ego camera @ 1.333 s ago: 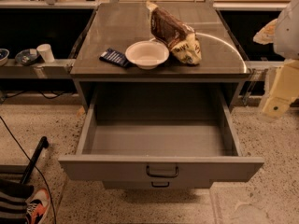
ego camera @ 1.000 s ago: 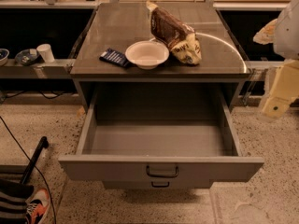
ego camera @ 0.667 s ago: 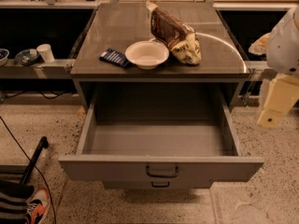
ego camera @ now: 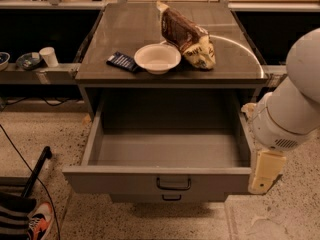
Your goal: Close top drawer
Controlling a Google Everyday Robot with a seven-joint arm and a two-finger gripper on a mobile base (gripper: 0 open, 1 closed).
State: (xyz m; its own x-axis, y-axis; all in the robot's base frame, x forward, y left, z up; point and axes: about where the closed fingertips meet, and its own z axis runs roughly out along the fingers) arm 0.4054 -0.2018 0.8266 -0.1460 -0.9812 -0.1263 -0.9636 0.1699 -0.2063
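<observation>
Speckled flooring surrounds a grey cabinet whose tabletop (ego camera: 100, 44) carries a white bowl (ego camera: 157, 58), a brown snack bag (ego camera: 187, 36) and a dark blue packet (ego camera: 121, 61). Below it, the top drawer (ego camera: 110, 180) stands pulled far out toward the bottom of the frame, empty, with its black loop handle (ego camera: 173, 184) at the centre of the front panel.

The gripper (ego camera: 266, 171) hangs at the lower right of the frame, just beside the right end of that panel. It is open, and nothing seems to be held in it. Contact with the panel cannot be confirmed.

A push from this corner would likely skew the drawer on its runners. The better move is probably to slide leftward toward the handle, set the gripper flat against the panel, and press straight toward the cabinet, slowly. It should stay above the lower drawer's handle (ego camera: 171, 197) and ease off as the panel nears flush.
</observation>
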